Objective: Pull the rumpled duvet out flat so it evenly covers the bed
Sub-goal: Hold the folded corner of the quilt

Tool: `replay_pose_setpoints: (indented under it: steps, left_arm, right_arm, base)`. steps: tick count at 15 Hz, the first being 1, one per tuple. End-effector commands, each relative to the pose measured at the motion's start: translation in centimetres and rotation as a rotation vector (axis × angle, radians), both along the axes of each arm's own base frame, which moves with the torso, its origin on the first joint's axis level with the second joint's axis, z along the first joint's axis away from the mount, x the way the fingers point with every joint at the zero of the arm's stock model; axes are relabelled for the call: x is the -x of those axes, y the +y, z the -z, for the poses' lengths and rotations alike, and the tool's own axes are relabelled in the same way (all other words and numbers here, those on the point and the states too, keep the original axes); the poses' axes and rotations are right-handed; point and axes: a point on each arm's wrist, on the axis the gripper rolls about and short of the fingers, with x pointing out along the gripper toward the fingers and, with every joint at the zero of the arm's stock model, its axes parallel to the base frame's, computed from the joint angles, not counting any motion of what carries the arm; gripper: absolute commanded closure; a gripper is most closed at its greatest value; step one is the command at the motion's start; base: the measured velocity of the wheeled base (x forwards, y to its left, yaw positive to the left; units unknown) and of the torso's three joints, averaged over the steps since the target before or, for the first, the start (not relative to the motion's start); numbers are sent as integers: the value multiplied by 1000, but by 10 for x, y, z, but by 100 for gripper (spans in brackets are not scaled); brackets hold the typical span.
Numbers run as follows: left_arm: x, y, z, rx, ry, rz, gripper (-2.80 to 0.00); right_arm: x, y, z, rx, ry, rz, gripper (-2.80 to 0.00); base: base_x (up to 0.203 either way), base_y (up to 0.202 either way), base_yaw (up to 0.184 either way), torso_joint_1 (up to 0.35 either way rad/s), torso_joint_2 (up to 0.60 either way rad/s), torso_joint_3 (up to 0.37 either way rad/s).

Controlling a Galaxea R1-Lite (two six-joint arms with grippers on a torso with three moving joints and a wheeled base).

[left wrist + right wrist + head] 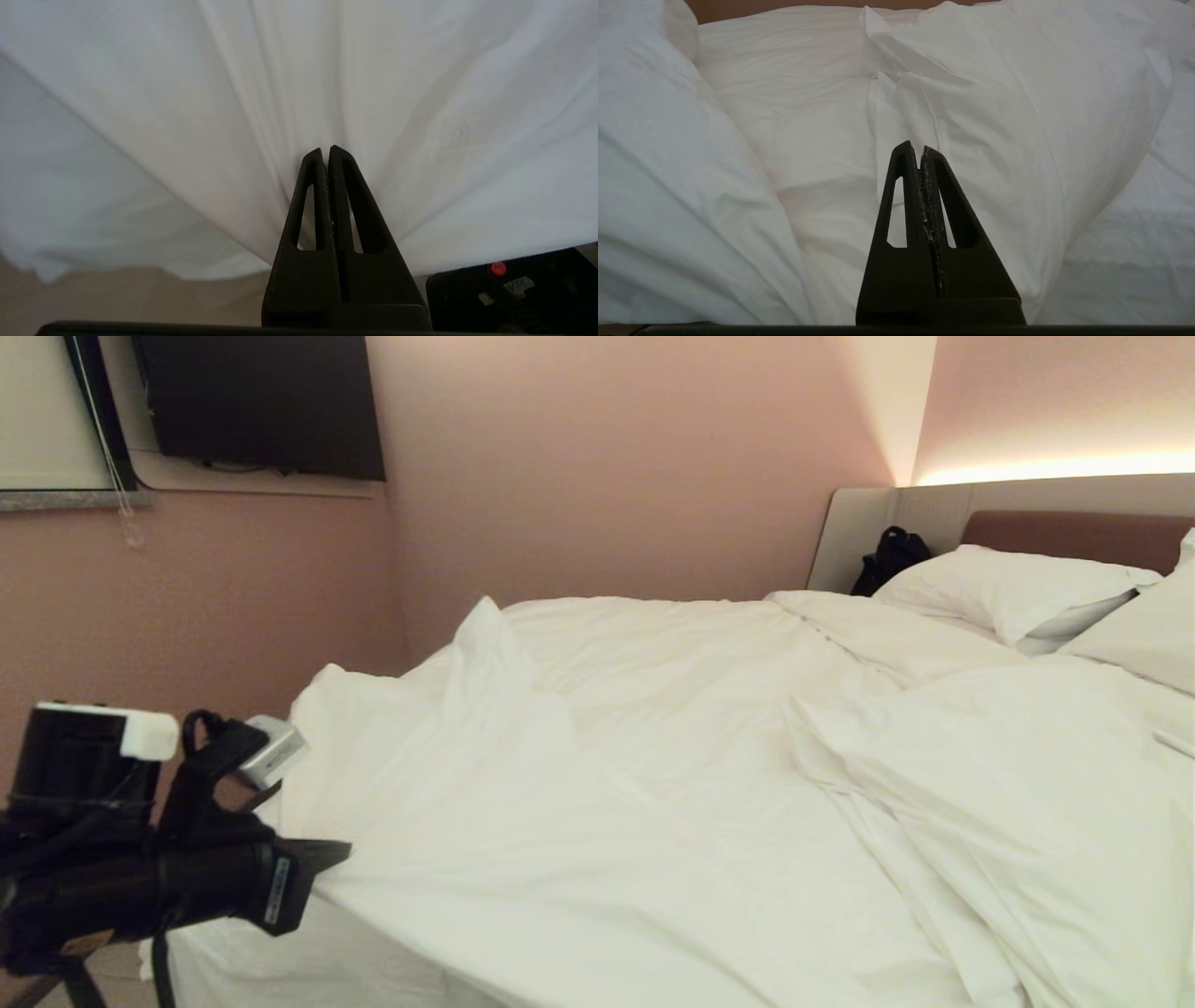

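Roughly midway, I'd judge. Going left to right in the head view.

Far left: left gripper [322, 863] sits at the near-left corner of the bed [308, 971], jaws clamped on the duvet [653, 756]. Left wrist view confirms it: the two fingers are pressed together with fabric radiating taut from the tips [326, 151], and the hem hangs free over the floor. So the pull on this corner is in hand, not released.

Left-centre: the duvet reaches the left edge and drapes over it. One peaked fold [485, 644] stands up behind the gripped corner; it needs flattening. Bare mattress side shows under the gripper, so the foot end is not evenly covered yet.

Centre: fairly flat, shallow wrinkles only.

Right-centre: worst area. A thick bunched ridge [980, 775] runs from the pillows toward the near right edge, layers doubled over each other. That whole side is left to do.

Far right: pillows [1008, 588] against the headboard [1074, 537], uncovered, fine as is. A dark bag [887, 560] sits by the surround.

Right gripper [920, 149]: not in the head view. In its own wrist view the jaws are closed and empty, pointing at white bedding, touching nothing that I can make out.

Remaining, as I read it: finish the left corner, knock down the peak, then spread the right side.
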Motion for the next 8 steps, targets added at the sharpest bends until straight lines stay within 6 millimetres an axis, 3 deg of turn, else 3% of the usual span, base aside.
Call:
replay_pose_setpoints:
  steps: [1,5,8]
  left_arm:
    - [29,12,0,3,-33,-50,0]
    - [69,21,9,-8,-50,-121,0]
    - [92,22,20,-20,37,-155,0]
  right_arm:
    - [0,0,0,0,1,-1,0]
    - [0,0,0,0,1,0,0]
    - [0,0,0,0,1,-2,0]
  base:
    - [0,0,0,0,0,0]
    - [0,0,0,0,0,0]
    - [0,0,0,0,0,0]
